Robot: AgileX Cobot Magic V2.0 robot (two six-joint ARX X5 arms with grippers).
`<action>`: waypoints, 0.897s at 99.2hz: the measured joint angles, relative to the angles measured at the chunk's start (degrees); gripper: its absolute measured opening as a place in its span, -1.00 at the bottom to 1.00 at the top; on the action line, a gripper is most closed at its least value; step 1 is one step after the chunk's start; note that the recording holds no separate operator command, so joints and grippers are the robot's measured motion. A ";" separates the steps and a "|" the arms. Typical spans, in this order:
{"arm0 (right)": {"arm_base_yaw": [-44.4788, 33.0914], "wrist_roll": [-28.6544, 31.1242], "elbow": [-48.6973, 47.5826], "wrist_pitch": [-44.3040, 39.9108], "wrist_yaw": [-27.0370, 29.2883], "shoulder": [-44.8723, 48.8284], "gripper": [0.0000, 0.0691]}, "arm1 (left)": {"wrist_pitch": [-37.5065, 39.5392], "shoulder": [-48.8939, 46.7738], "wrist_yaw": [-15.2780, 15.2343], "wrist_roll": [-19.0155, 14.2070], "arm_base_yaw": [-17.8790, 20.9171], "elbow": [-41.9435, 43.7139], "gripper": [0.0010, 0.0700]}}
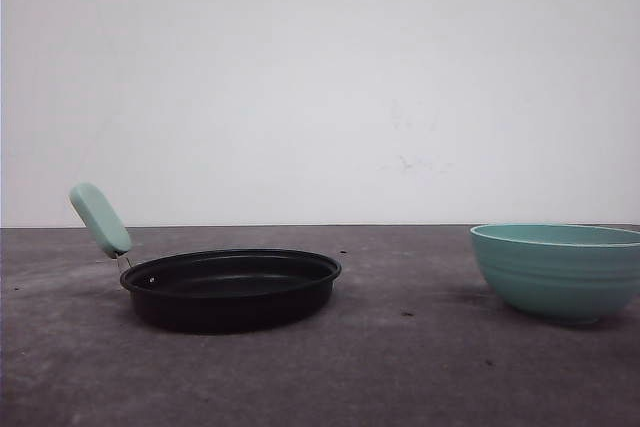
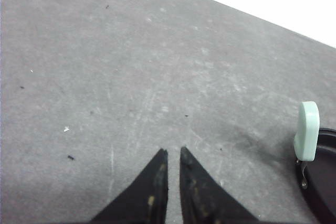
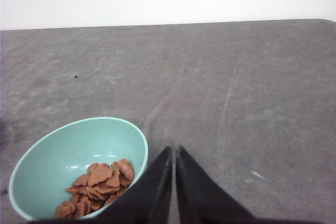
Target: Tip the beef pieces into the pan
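Judging progress: nothing poured yet. The beef pieces lie heaped in the teal bowl, which stands upright at 3 o'clock on the tabletop in the front view. The pan sits at 9 o'clock, well apart from the bowl, its inside bare as far as I can see, with the mint handle angled up toward 10 o'clock.

My right end effector is narrow, fingers nearly touching, holding nothing, just beside the bowl's rim. My left end effector is likewise nearly closed and empty, over bare tabletop with the pan handle near.

Left to do: grip the bowl, carry it across, tip it over the pan.

Room: open tabletop between bowl and pan. The bowl stands near the right edge of the front view.
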 joint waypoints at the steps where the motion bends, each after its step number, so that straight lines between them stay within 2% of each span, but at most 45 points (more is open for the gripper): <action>1: 0.00 0.02 0.00 0.04 0.00 0.00 -0.97 | 0.00 0.00 0.00 -0.09 0.00 0.00 -0.99; 22: 0.00 1.51 -0.04 4.48 -0.87 0.00 -0.97 | 0.04 0.00 0.70 -0.50 0.00 0.00 -0.99; 35: 0.00 2.67 -0.04 9.11 -5.44 0.00 -0.97 | 1.33 0.00 7.08 -3.45 0.02 -0.26 -0.99; 47: 0.00 6.29 0.35 11.91 -9.88 0.00 -0.97 | 1.27 0.02 13.44 -5.55 0.00 -0.04 -0.99; 60: 0.02 10.05 2.38 11.21 -11.26 0.00 -0.97 | 0.92 1.03 13.73 -6.95 0.00 3.93 -0.99; 74: 0.02 10.86 6.16 11.41 -11.43 0.15 -0.97 | 1.70 4.04 13.75 -7.82 0.00 12.50 -0.99; 83: 0.02 10.58 9.01 11.34 -11.43 1.44 -0.97 | 1.70 7.72 13.77 -7.08 0.00 18.36 -0.99; 89: 0.02 10.45 11.63 10.75 -11.52 3.19 -0.97 | 1.53 10.82 13.97 -5.40 0.00 22.14 -0.99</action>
